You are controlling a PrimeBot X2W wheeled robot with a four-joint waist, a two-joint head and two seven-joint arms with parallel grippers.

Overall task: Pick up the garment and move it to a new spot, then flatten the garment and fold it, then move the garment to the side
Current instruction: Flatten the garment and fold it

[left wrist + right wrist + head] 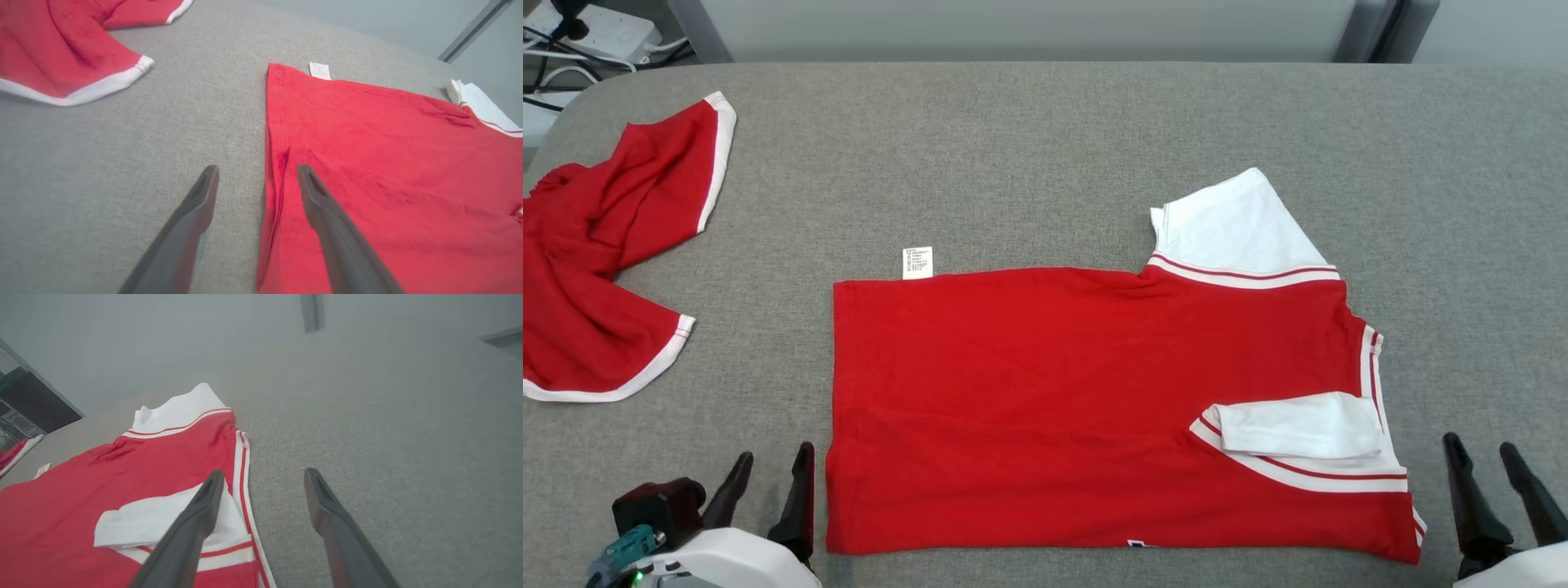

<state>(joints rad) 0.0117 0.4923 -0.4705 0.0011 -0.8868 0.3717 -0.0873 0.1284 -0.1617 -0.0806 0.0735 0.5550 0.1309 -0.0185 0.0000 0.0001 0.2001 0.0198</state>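
Red folded garment (1054,392) lies between the left jaws and right jaws, both spread beside its edges.

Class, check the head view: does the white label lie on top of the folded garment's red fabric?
No, the white label sticks out past the far edge of the folded garment onto the grey table.
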